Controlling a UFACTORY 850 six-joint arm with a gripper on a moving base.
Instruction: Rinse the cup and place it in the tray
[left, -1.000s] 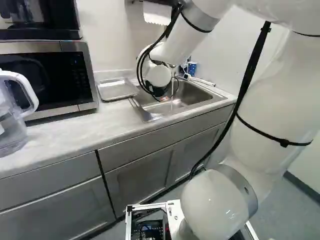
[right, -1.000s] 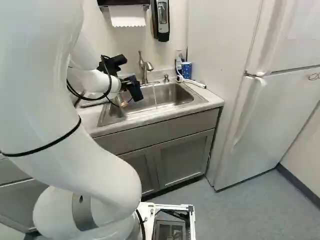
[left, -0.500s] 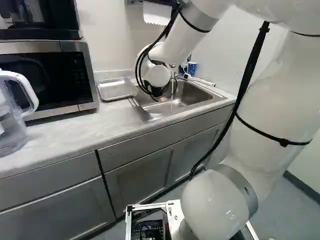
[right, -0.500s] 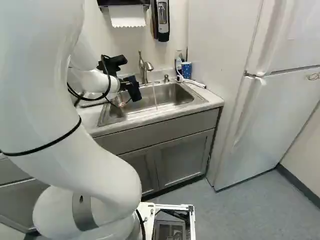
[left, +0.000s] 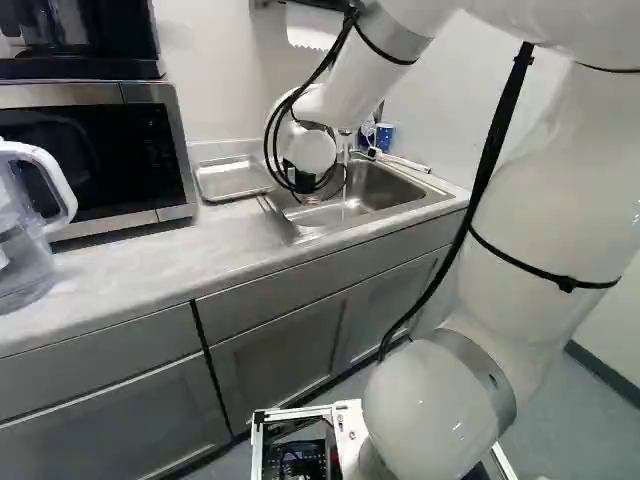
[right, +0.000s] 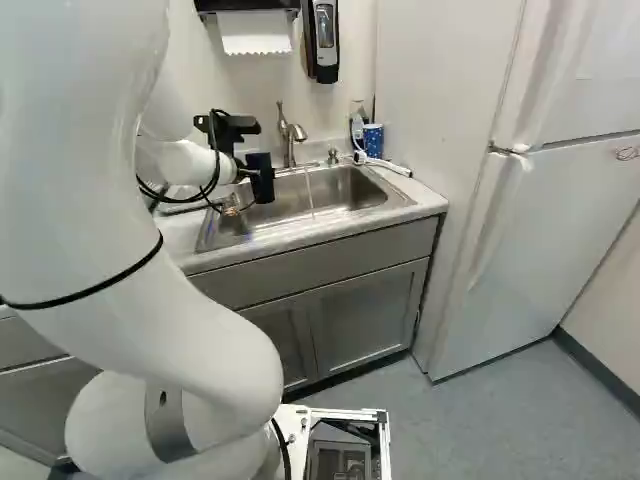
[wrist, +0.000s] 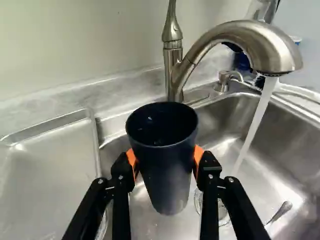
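One cup (wrist: 167, 175); upright; clamped in tool (right: 257, 175); over sink (wrist: 272, 167)

From behind the arm (right: 200, 320), both base views look down, sharing the sink (right: 345, 190); wrist view close above it

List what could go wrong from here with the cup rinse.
- Missed rinse: the water stream falls beside the dark blue cup, not into it; heading for the metal tray now could leave the inside unrinsed.
- Slip: the pincer grips a tapered cup from two sides; if wet, it might slide or twist.
- Bump: the faucet spout arches close by, so moving under the stream could knock the rim.
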